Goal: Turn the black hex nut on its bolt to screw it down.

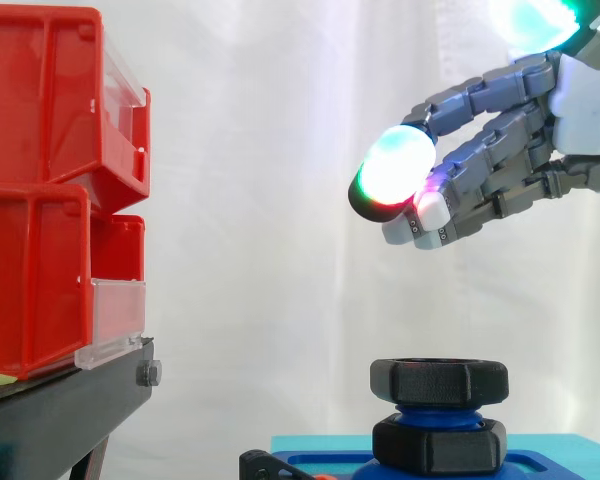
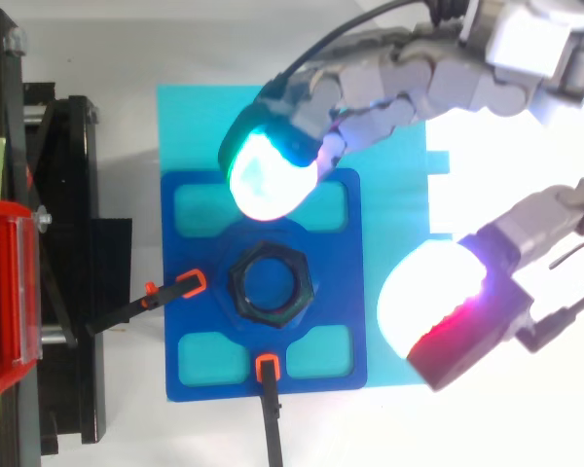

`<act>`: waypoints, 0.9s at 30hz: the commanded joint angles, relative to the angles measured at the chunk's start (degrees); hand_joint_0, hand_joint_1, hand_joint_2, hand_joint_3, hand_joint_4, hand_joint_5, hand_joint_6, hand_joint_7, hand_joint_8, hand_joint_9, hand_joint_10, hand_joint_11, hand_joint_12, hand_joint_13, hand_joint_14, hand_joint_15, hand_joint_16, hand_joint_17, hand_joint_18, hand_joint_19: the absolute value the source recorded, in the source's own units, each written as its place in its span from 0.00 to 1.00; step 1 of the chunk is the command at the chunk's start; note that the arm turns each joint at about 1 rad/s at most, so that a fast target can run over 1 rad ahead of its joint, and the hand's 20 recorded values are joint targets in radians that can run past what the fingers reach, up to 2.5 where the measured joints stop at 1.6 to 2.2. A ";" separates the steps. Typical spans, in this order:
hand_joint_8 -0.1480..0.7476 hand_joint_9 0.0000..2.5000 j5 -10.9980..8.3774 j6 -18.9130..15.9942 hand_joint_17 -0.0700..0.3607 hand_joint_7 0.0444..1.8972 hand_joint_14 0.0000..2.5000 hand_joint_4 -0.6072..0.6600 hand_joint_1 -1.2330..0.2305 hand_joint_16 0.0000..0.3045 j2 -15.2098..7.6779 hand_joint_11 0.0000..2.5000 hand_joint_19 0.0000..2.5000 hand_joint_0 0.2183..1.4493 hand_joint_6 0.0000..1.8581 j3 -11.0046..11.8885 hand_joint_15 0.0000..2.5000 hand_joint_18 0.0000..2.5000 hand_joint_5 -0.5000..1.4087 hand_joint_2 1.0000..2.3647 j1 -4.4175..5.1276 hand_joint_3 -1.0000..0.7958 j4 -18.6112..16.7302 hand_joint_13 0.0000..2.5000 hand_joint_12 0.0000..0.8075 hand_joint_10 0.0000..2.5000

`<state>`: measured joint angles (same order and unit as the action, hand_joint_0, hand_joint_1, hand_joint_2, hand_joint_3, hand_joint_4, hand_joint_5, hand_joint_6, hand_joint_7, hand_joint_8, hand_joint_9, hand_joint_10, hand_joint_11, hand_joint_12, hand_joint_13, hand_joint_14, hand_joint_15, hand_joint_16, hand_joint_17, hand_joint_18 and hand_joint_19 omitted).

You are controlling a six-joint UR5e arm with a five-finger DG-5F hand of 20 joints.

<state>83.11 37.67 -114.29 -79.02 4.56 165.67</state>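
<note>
A black hex nut [image 1: 439,381] [image 2: 271,284] sits at the top of a blue threaded bolt [image 1: 438,411]. A second black hex nut [image 1: 439,444] sits lower on the same bolt, against the blue base plate [image 2: 202,253]. My hand [image 1: 500,145] [image 2: 438,78] hangs above and to the right of the top nut, well clear of it. Its fingers reach left and are loosely spread with nothing between them. One glowing fingertip [image 2: 273,175] lies over the plate's far edge, and another [image 2: 433,302] hovers right of the plate.
Red bins [image 1: 50,190] stand stacked on a black stand [image 1: 70,410] at the left. The blue plate rests on a cyan board [image 2: 195,126], held by two black clamps with orange tips [image 2: 193,283] [image 2: 267,367].
</note>
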 commanded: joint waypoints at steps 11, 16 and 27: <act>0.56 0.24 -0.14 3.73 0.41 0.49 0.00 0.72 0.53 0.16 -5.85 0.15 0.02 0.21 0.27 4.05 0.00 0.10 0.19 0.00 2.82 0.28 -0.70 0.13 0.45 0.00; 0.56 0.24 -0.23 4.78 0.41 0.54 0.00 0.72 0.53 0.16 -6.29 0.15 0.02 0.22 0.27 4.58 0.00 0.10 0.20 0.00 3.70 0.28 -1.14 0.13 0.45 0.00; 0.56 0.24 -1.02 8.21 0.41 0.52 0.00 0.72 0.54 0.16 -6.73 0.15 0.02 0.22 0.27 4.58 0.00 0.10 0.20 0.00 4.40 0.28 -5.36 0.13 0.44 0.00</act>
<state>82.17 45.01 -120.62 -74.42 8.92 161.31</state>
